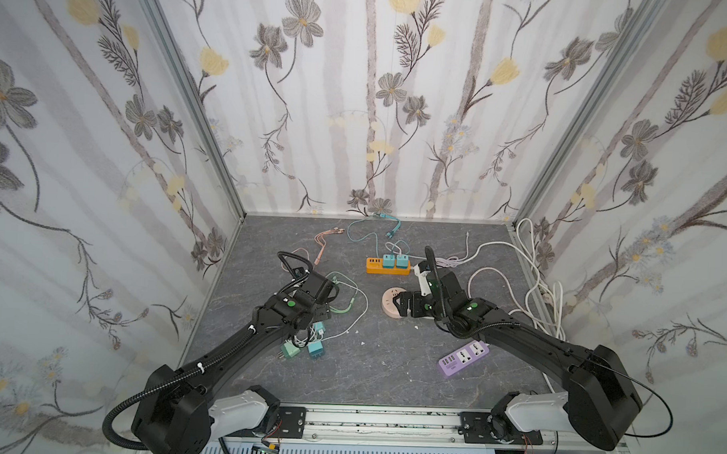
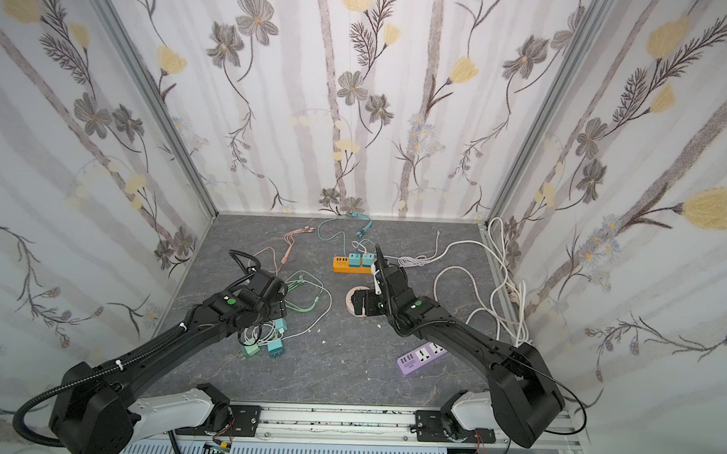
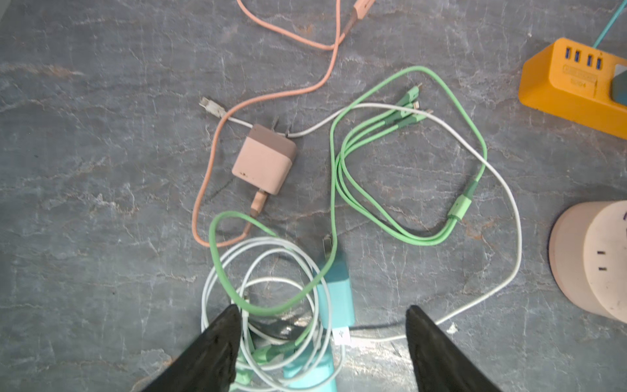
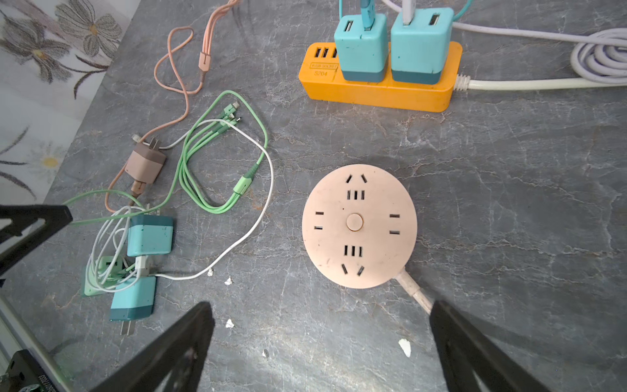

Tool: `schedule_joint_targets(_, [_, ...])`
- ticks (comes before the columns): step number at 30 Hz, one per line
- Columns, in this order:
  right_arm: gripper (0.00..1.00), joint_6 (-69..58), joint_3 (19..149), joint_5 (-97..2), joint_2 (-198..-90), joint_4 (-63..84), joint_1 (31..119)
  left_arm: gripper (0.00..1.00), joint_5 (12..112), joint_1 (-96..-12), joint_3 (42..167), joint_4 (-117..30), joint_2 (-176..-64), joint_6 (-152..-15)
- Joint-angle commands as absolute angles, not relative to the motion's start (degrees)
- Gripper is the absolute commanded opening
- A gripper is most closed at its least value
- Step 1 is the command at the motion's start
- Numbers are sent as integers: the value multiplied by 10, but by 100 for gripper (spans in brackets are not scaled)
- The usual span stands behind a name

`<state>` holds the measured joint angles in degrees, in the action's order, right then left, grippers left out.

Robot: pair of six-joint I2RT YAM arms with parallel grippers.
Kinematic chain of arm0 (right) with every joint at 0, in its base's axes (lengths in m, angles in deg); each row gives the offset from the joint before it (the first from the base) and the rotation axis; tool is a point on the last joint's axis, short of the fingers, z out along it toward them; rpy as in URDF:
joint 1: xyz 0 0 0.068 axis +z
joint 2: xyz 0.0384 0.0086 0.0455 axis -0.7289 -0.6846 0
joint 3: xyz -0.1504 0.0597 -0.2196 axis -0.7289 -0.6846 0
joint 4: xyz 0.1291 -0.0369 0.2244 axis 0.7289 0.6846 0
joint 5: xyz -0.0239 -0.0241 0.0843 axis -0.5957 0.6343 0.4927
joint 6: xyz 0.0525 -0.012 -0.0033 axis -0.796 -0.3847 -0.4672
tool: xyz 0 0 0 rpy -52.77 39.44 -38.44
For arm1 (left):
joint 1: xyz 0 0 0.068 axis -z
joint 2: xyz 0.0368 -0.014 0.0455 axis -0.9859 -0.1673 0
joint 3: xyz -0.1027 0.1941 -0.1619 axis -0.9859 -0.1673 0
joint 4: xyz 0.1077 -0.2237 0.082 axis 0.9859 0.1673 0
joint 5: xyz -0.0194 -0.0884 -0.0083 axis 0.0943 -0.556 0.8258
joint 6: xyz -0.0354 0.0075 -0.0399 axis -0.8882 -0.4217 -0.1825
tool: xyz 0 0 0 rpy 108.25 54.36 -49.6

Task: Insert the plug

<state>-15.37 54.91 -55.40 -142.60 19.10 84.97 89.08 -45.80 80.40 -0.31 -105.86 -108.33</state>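
Holdings, front of the table (image 1: 390, 362) to the back:

1. Purple power strip (image 1: 463, 358): lying nearest, under the right arm, with nothing plugged in.
2. Teal plug (image 3: 336, 292): lying loose on the left in the cable heap, with a green cable (image 3: 481, 142) crossing over it. It is probably the piece wanted, though a second teal plug (image 3: 308, 373) is lying just beside it. Its long axis is running crosswise to the jaws' closing line, prongs pointing away from the wrist.
3. Left gripper (image 3: 321, 307): hanging over that plug, jaws standing wide, a finger on either side, gripping nothing. This arm is the nearer one.
4. Round socket (image 4: 359, 225): sitting mid-table, well apart from the plug.
5. Right gripper (image 4: 322, 305): hovering near the socket, jaws spread wide and empty.
6. Orange strip (image 4: 373, 91): lying farthest back, carrying two seated chargers (image 4: 363, 47).
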Motion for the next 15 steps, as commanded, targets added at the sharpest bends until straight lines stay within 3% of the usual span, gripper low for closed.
schedule_joint_targets(1, [99,-168,544,-566,-1420,159,848,75,912,-425,799,22,-1059,-1150])
schedule_joint_targets(9, [99,-169,541,-562,-1420,166,848,69,897,-354,743,41,-1021,-1233])
schedule_joint_targets(15, [99,-170,544,-565,-1429,167,848,69,794,-330,660,-3,-1007,-1301])
